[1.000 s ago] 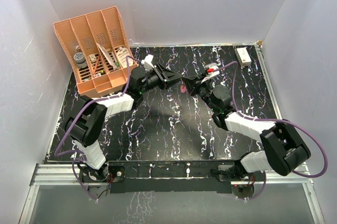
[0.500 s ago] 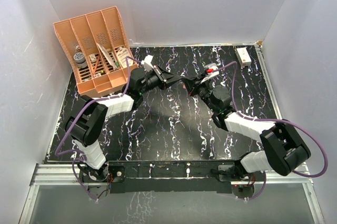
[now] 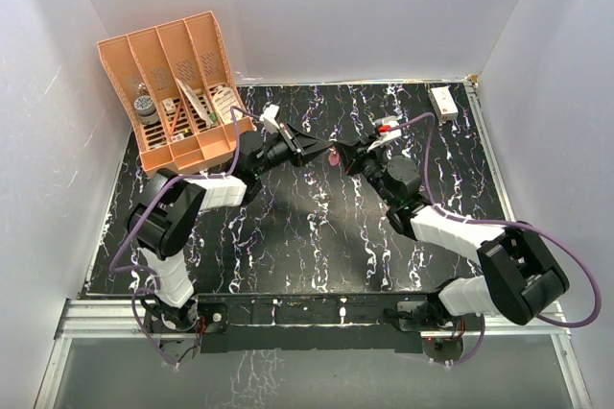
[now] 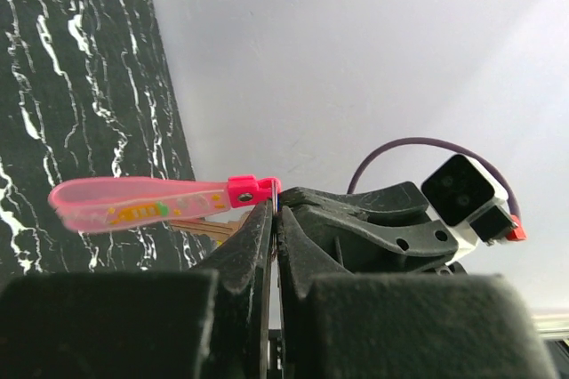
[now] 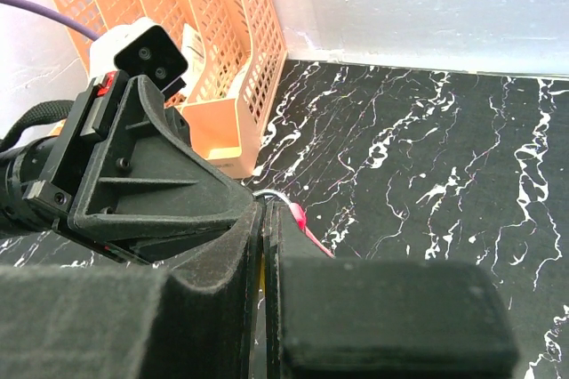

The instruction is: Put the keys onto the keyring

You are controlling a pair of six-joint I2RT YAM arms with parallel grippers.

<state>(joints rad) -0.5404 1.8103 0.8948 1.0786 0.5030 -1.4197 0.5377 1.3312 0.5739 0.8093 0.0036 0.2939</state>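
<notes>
Snapped shut since a second ago, left tool (image 3: pixel 323 151) meets the closed right tool (image 3: pixel 342 153) tip-to-tip; the right pinches the keyring (image 4: pixel 142 204), its strap dangling above the table (image 3: pixel 288 236), toward six o'clock.

Orange organiser (image 3: pixel 177 92); white box (image 3: pixel 443 102)

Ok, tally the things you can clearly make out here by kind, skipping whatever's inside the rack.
robot arms: 2, left and right
orange rack: 1
pink keyring: 1
white box: 1
total: 5
</notes>
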